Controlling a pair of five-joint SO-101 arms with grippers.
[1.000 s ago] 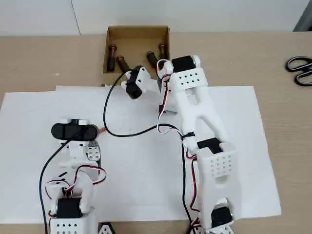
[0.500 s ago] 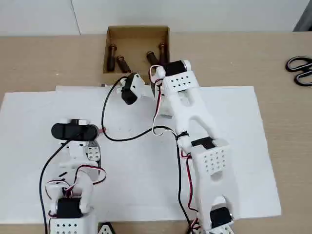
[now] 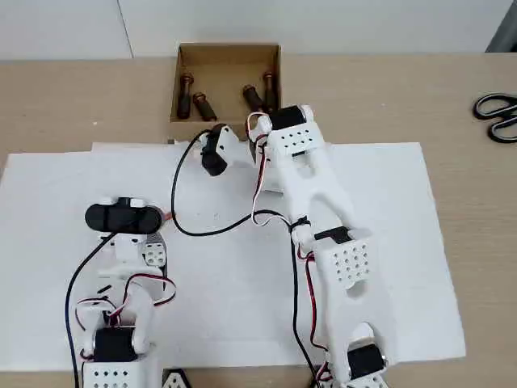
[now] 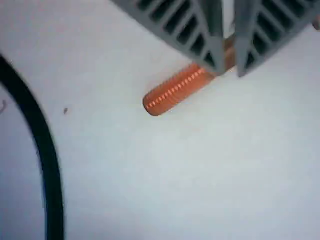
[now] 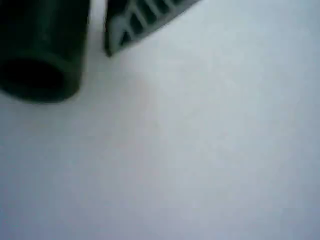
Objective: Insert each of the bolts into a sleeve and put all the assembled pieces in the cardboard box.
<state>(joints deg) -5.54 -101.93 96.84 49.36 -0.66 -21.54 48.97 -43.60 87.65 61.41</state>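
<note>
Wooden worktop carries a white sheet. Nearest, the left pincer is closed on a bolt: orange and threaded, its end jutting out low over the sheet. Farther out, the right pincer has drawn back from the box towards the bolt, probably to mate the parts. A dark hollow sleeve sits at it; whether it is clamped I cannot tell. Four pieces lie in the box.

Assembled pieces in the cardboard box, behind the paper sheet
</note>
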